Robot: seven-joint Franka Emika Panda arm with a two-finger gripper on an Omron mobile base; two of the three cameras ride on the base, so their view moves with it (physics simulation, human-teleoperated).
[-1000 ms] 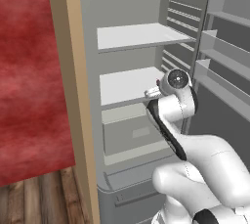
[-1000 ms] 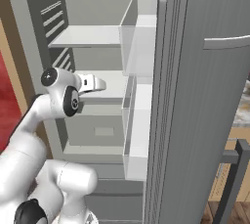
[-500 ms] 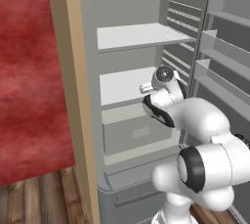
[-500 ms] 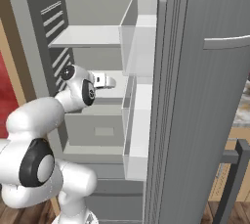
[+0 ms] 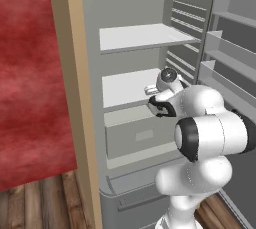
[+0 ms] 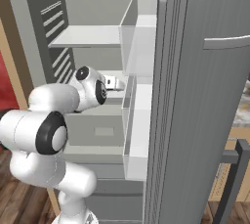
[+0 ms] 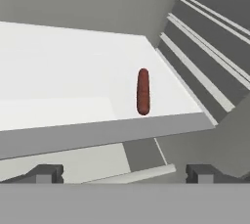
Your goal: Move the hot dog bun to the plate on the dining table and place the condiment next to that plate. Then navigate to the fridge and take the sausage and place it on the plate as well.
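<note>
The fridge (image 5: pixel 131 37) stands open, with pale grey shelves inside. In the hand view the sausage (image 7: pixel 142 91), a thin dark red rod, lies near the front right corner of the middle shelf (image 7: pixel 73 71). My gripper (image 7: pixel 124 174) is open, a little short of that shelf's front edge and slightly below it, with nothing between its fingertips. From the base views the gripper (image 5: pixel 151 91) (image 6: pixel 115 83) reaches in at middle-shelf height. The hot dog bun, the plate and the condiment are out of view. A sliver of the dining table (image 6: pixel 243 111) shows past the door.
The fridge door (image 6: pixel 205 120) with its racks (image 5: pixel 227 38) stands open on the right, close to my arm. A closed drawer (image 5: pixel 142 135) sits under the middle shelf. A tan panel (image 5: pixel 75 98) and red wall border the fridge on the left.
The arm has folded forward, its elbow swinging up into both base views. The hand has pushed further in toward the middle shelf. The gripper has stayed open.
</note>
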